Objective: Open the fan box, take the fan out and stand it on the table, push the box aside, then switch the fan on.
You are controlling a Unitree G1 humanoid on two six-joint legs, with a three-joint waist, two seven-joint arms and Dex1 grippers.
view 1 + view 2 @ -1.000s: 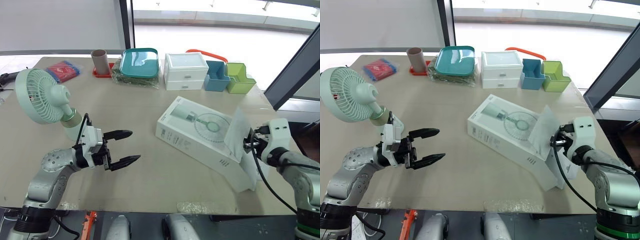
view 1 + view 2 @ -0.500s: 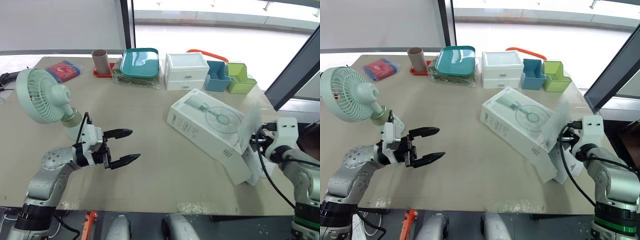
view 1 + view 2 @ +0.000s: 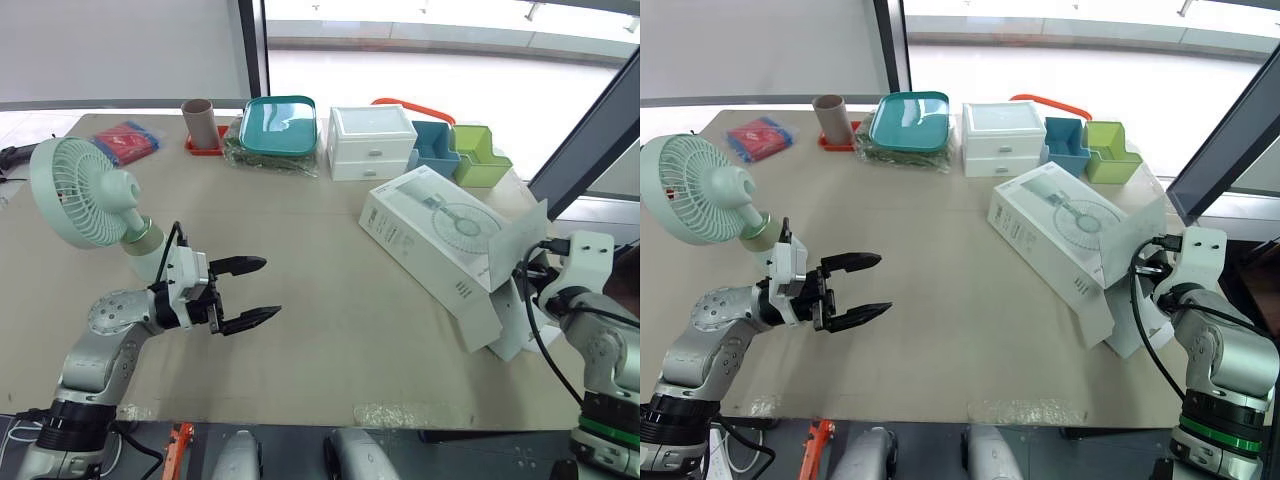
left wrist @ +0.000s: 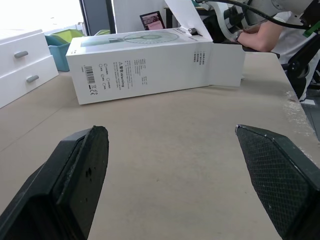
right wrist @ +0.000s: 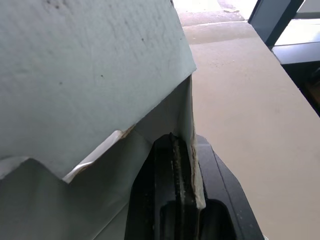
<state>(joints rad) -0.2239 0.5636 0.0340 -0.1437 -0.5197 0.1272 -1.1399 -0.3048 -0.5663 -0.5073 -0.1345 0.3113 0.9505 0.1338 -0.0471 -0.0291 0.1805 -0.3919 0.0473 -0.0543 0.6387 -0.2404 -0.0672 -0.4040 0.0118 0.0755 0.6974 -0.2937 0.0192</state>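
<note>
left end effector (image 3: 272, 288): fingers spread wide and holding nothing, poised above the surface (image 3: 330, 340) well to the left of the box (image 3: 440, 230), with the fingertips aimed toward the box.

right end effector (image 5: 175, 150): fingers pressed together on the box's open flap (image 3: 522, 238), with a thin edge of card pinched between them at the box's near right end.

box: white, with a fan drawing on its top face. it lies on its long side, set at a slant on the surface. the flap stands up from the opened near end, and the closed end points away.

fan (image 3: 80, 192): pale green and out of the box, far to the box's left. the head is upright on its stem, and the foot is partly hidden by the left arm.

behind the box: white drawers (image 3: 372, 140) just beyond its closed end, then a blue bin (image 3: 435, 152) and a green bin (image 3: 480, 158) side by side.

behind and to the left of the box: a teal tray (image 3: 280, 122), a tube (image 3: 200, 120) and a red packet (image 3: 130, 140), each farther from the box than the one before.
</note>
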